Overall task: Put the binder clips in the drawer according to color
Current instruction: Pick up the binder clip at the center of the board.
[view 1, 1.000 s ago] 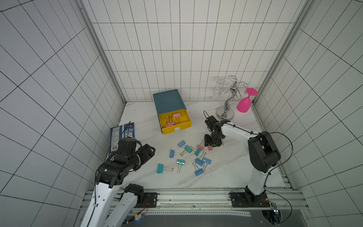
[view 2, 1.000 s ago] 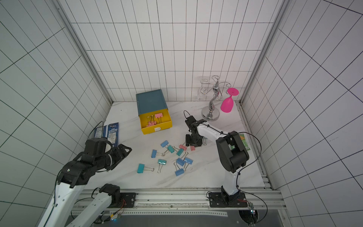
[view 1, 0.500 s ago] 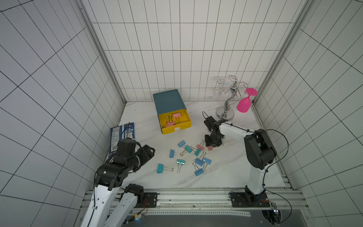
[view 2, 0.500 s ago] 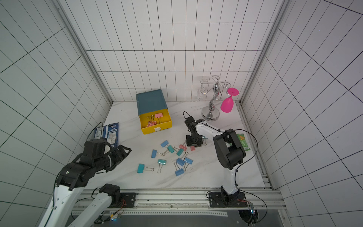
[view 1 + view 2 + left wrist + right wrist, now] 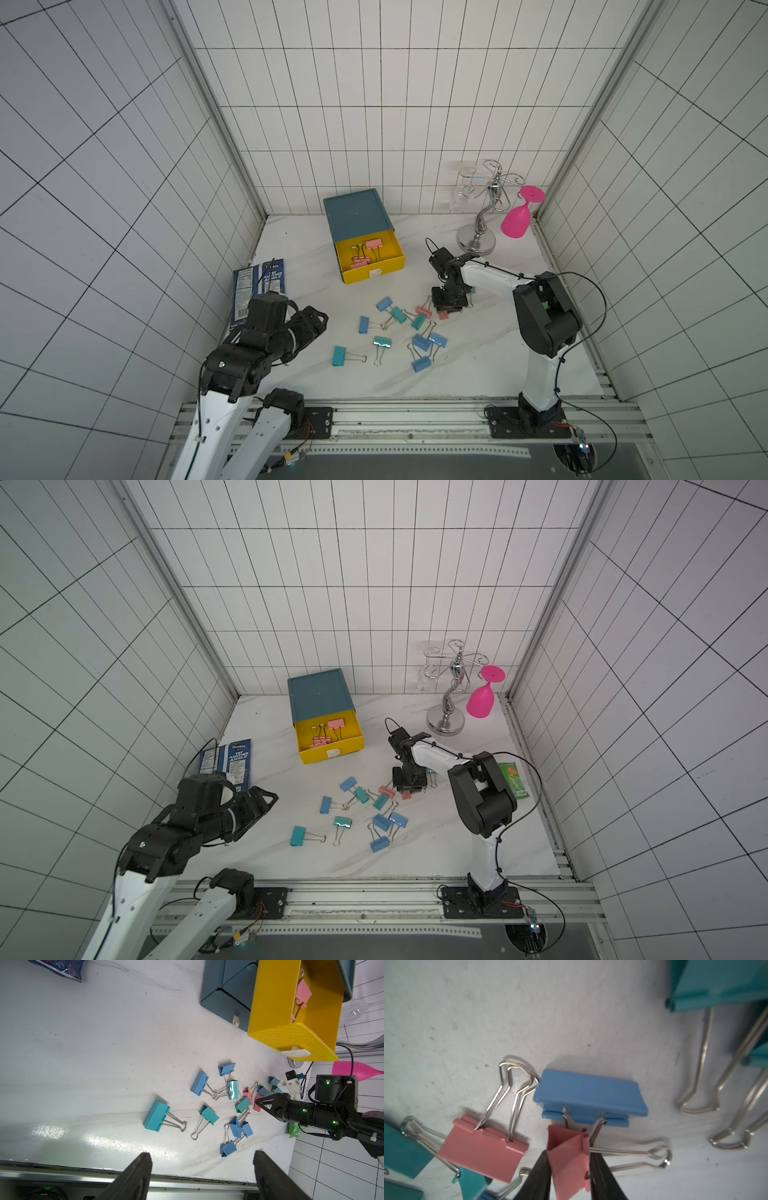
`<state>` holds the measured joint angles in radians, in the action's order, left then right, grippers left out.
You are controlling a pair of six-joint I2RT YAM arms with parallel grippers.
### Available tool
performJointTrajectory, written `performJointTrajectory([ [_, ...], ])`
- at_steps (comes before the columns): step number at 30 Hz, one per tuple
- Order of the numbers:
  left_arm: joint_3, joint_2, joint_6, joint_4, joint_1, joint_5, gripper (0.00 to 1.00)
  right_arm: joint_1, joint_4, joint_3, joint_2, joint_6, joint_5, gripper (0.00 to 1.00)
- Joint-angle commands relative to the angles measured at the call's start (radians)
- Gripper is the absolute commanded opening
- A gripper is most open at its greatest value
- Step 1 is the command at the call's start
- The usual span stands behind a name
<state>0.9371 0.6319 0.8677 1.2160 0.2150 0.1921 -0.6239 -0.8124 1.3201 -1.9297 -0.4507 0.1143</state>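
- Hovering nearest the rail, well in front of the dark-teal box cabinet (image 5: 357, 214), the black left gripper (image 5: 202, 1153) held its fingers wide apart.
- Blue and teal fold-back binder clips (image 5: 422, 341) with silver wire handles lay scattered in front of the cabinet.
- The black right gripper (image 5: 569, 1154) was pinched on a pink binder clip (image 5: 566, 1147) at that scatter's right side.
- The cabinet's yellow top drawer (image 5: 374, 272) stood pulled out, holding pink clips (image 5: 374, 244).

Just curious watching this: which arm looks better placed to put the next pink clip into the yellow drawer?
The right arm: its jaws pinch a pink clip, close to the yellow drawer. The left arm hangs nearer the rail, jaws open, empty.
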Motion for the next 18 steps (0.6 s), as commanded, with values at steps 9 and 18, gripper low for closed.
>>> performJointTrajectory([
  [9,0.005,0.007,0.004,-0.037,-0.003,0.003,0.81,-0.008,-0.057,0.018,0.11,-0.015,-0.019,0.28],
  [18,0.061,0.064,-0.008,-0.079,-0.003,0.004,0.81,0.008,-0.142,0.089,0.246,0.001,-0.042,0.28],
])
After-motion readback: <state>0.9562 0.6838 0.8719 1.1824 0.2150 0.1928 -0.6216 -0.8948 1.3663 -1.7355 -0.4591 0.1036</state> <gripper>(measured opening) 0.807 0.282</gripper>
